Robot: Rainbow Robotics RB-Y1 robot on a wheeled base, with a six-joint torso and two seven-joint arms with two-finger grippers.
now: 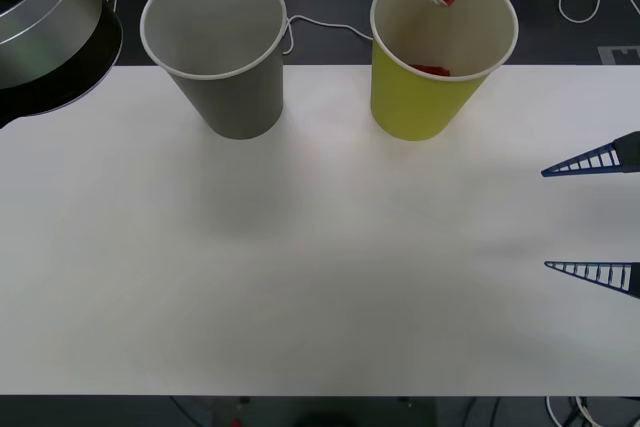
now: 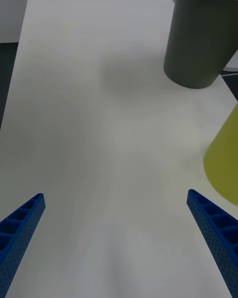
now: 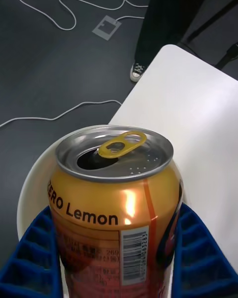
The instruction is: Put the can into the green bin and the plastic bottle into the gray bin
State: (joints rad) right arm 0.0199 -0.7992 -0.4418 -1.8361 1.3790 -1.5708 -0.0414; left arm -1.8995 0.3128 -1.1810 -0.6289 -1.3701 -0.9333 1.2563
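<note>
The white tabletop [image 1: 320,277] carries two large cup-shaped bins, both upright and near its far edge. The gray bin [image 1: 222,57] and the green bin [image 1: 430,67] stand side by side, apart from each other. The right hand [image 1: 592,217] is over the near right part of the tabletop, and the green bin is the closer one to it, the gray bin farther away.
</note>
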